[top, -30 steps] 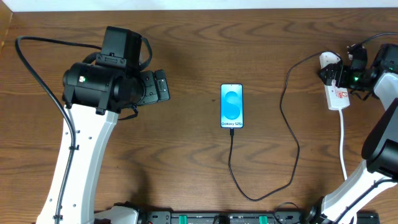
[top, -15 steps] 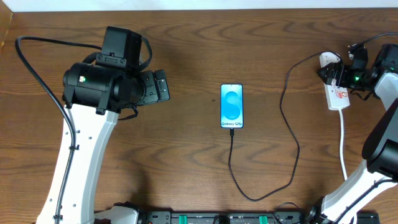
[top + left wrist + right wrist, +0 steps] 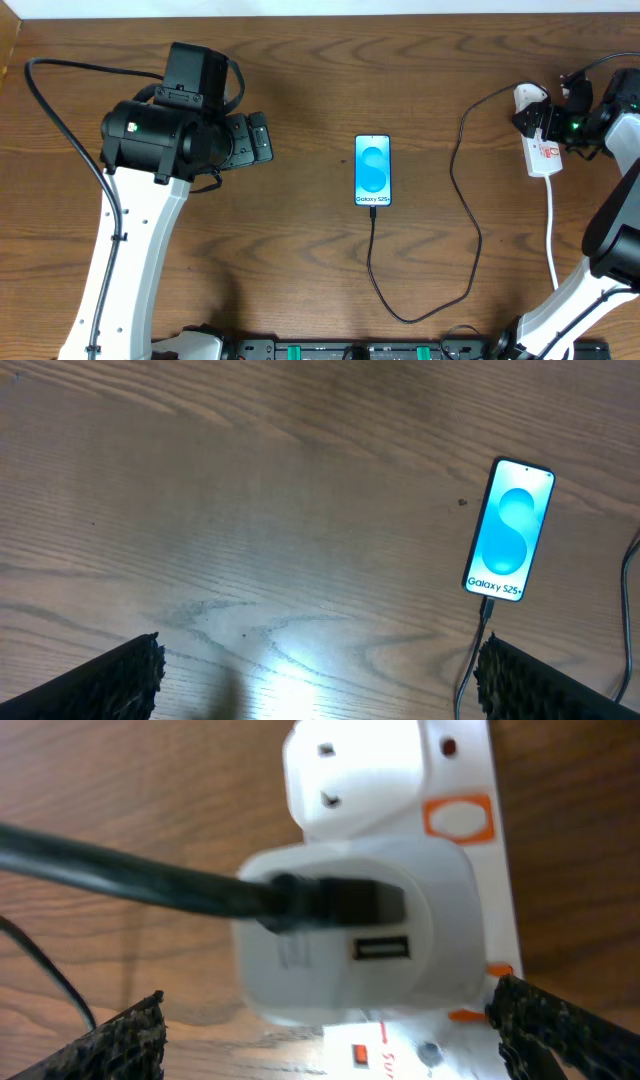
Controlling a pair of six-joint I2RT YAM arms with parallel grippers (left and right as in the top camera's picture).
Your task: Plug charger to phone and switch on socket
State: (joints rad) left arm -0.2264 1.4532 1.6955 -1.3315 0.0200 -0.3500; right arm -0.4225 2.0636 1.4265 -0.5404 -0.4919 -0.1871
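Observation:
The phone [image 3: 372,170] lies flat mid-table with its blue screen lit; it also shows in the left wrist view [image 3: 509,544]. The black charger cable [image 3: 466,240] runs from the phone's lower end in a loop to the white plug [image 3: 355,935], which sits in the white socket strip [image 3: 543,150] at the far right. My right gripper [image 3: 330,1040] is open, hovering straight over the strip, fingers either side of the plug. A small red switch [image 3: 361,1055] shows below the plug. My left gripper [image 3: 320,675] is open and empty over bare wood, left of the phone.
The strip's white cord [image 3: 551,230] runs down toward the front edge on the right. The left arm's body [image 3: 160,140] and its thick black cable [image 3: 60,110] cover the left of the table.

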